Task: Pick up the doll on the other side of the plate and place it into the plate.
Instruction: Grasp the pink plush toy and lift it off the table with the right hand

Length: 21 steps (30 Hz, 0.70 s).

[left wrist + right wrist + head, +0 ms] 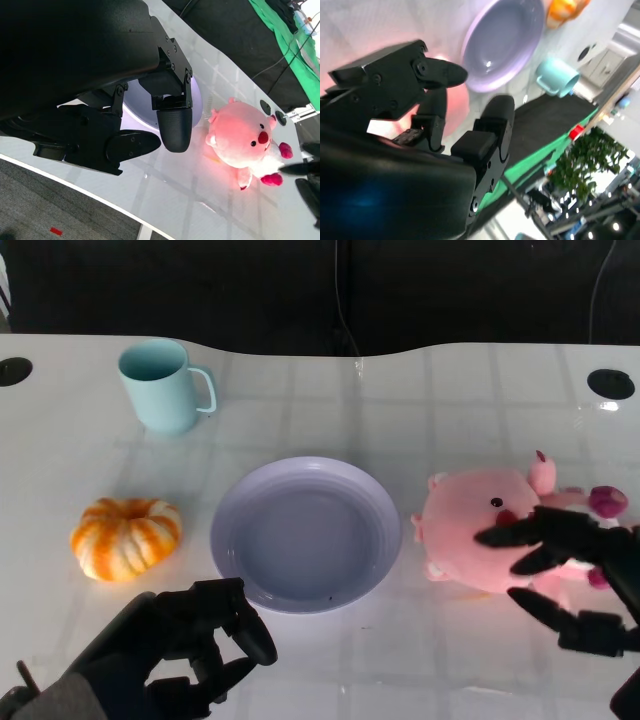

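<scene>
The pink plush doll [470,530] lies on the table to the right of the lilac plate [225,540]. My right hand [570,560] is at the doll's right side, fingers spread, the upper ones over its face and a lower one in front of it; nothing is gripped. The right wrist view shows the fingers [440,75] over the doll's pink surface [456,107], with the plate [505,40] beyond. My left hand [190,640] hovers near the plate's front left rim, loosely bent and holding nothing. In the left wrist view the doll [240,140] lies past my left hand [100,100].
An orange-and-white pumpkin plush [125,537] sits left of the plate. A light blue mug [160,385] stands at the back left. Two dark round holes [610,383] mark the table's far corners. A black backdrop runs behind the table's far edge.
</scene>
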Available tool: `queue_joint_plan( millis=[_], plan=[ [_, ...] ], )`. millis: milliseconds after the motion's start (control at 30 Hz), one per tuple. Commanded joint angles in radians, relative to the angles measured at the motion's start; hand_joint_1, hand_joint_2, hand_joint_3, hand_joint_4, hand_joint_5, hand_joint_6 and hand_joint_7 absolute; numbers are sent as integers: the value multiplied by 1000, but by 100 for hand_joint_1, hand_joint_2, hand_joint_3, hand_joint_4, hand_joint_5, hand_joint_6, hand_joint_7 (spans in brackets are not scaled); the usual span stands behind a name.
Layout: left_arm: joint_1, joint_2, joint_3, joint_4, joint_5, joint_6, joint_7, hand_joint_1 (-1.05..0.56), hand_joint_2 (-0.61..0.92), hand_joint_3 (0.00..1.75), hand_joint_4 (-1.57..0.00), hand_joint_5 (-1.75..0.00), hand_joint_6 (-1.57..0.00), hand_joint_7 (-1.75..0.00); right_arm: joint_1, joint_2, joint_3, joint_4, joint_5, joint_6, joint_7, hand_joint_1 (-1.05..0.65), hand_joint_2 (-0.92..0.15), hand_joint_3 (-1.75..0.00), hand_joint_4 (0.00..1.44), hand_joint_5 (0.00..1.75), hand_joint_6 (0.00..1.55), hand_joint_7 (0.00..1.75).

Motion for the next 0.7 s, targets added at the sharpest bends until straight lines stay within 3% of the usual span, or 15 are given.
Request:
queue_joint_plan(
  millis=[33, 133, 233, 467, 700],
  plan=[
    [1, 10, 6, -9, 3, -1, -4, -13, 89, 49, -61, -164, -59, -130, -15, -26, -30, -6, -67, 4, -36, -37, -90, -11, 33, 49, 42, 9],
    [4, 10, 7, -10, 0, -5, -5, -11, 90, 49, -61, -163, -60, -130, -24, -37, -50, -20, -118, 40, -44, -45, -92, -6, 15, 44, 28, 2],
    [10, 10, 6, -17, 1, -5, -5, -10, 90, 49, -61, -162, -60, -130, -29, -59, -61, -40, -181, 87, -35, -51, -92, -1, 2, 58, 22, 0],
    [14, 4, 5, -28, -10, 17, -5, -10, 89, 52, -61, -163, -60, -132, -47, -105, -28, -82, -361, 225, 20, -65, -88, 0, 0, 54, 21, 1],
    [8, 2, -4, -25, -1, 14, 0, -10, 88, 56, -61, -161, -59, -133, -109, -122, 39, -41, -501, 314, 68, -67, -87, 0, 0, 49, 23, 2]
  ],
)
